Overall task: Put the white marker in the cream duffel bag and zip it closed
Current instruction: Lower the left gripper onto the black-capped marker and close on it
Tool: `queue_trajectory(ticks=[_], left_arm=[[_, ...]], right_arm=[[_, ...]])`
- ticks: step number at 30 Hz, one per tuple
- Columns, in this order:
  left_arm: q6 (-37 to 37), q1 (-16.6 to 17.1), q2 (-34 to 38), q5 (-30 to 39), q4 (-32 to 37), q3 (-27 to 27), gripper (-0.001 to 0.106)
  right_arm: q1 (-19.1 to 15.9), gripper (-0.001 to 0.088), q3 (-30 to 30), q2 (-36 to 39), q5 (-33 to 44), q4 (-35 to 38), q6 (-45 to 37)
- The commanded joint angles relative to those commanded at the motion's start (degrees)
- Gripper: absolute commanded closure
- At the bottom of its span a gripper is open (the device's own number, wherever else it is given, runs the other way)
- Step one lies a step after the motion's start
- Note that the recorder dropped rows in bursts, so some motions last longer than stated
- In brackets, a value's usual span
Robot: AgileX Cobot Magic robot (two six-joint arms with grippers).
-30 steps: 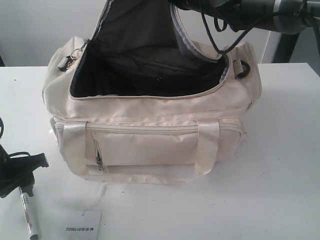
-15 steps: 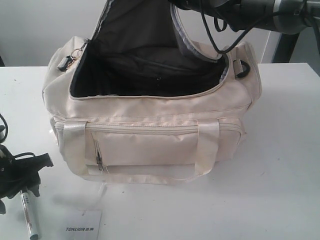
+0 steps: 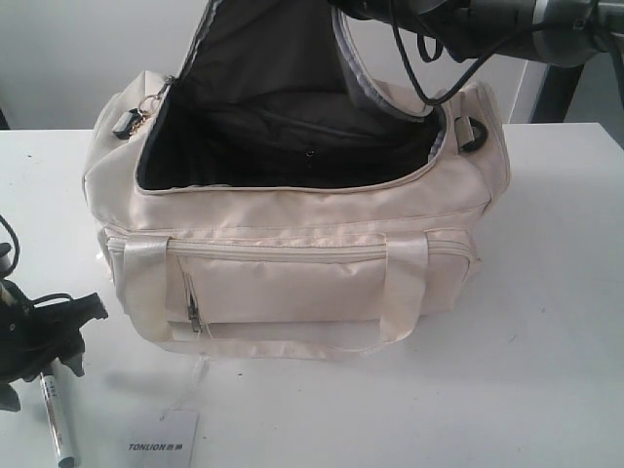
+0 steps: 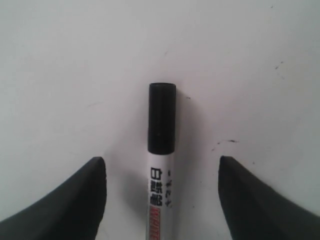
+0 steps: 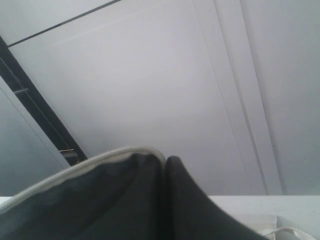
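Observation:
The white marker (image 3: 56, 425) lies on the table at the front left, its dark cap under my left gripper (image 3: 58, 351). In the left wrist view the marker (image 4: 162, 150) lies between the two black fingers (image 4: 80, 200), which stand wide apart and clear of it, so my left gripper (image 4: 161, 160) is open. The cream duffel bag (image 3: 292, 273) stands mid-table with its top open and the dark lining showing. My right gripper (image 5: 165, 160) is shut on the raised top flap (image 3: 273, 58), holding it up at the upper frame edge.
A white "TONLION" card (image 3: 161, 439) lies on the table just right of the marker. The right arm (image 3: 478, 24) and its cable hang over the bag's right end. A gold chain pull (image 3: 144, 109) hangs at the bag's left end. The white table (image 3: 546, 370) extends right of the bag.
My left gripper has barely moved and is still over the marker. The right gripper and the bag's flap have not moved.

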Motion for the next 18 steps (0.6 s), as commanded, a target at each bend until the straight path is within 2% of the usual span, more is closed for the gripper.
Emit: queue_trajectory(ticks=[13,16,18], left_arm=[[0.39,0.0,2.65,0.42,0.11,0.0,0.039],[0.39,0.0,2.65,0.42,0.11,0.0,0.049],[0.39,0.0,2.65,0.33,0.11,0.0,0.065]], right_arm=[[0.0,0.0868,0.0,0.0,0.0,0.0,0.0],[0.0,0.0868,0.0,0.0,0.0,0.0,0.0],[0.0,0.0868,0.0,0.0,0.0,0.0,0.0]])
